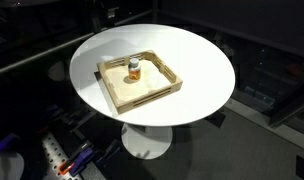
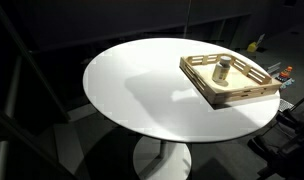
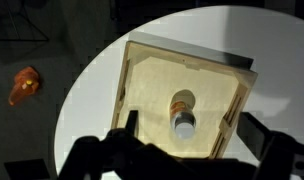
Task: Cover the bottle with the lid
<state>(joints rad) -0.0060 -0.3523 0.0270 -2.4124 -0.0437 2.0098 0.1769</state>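
Hovering above the wooden tray [image 3: 126,95], gripper [image 3: 192,145] released. Judging the lid [image 3: 182,127] already seated on the bottle [image 3: 181,101] inside it; likely needing only a retreat.

In an exterior view the cam sat high, mid-range, looking steeply down: whole round table [image 1: 202,60] in frame, tray [image 1: 157,85] approx. centred. In an exterior view the cam sat lower, at a shallower angle across the table [image 2: 142,90], w/ tray [image 2: 242,98] at frame's right. Wrist cam looked near-vertically down, close, onto the tray [image 3: 157,80]. All 3 shared tray, bottle [image 1: 134,68] & adjacent tabletop.
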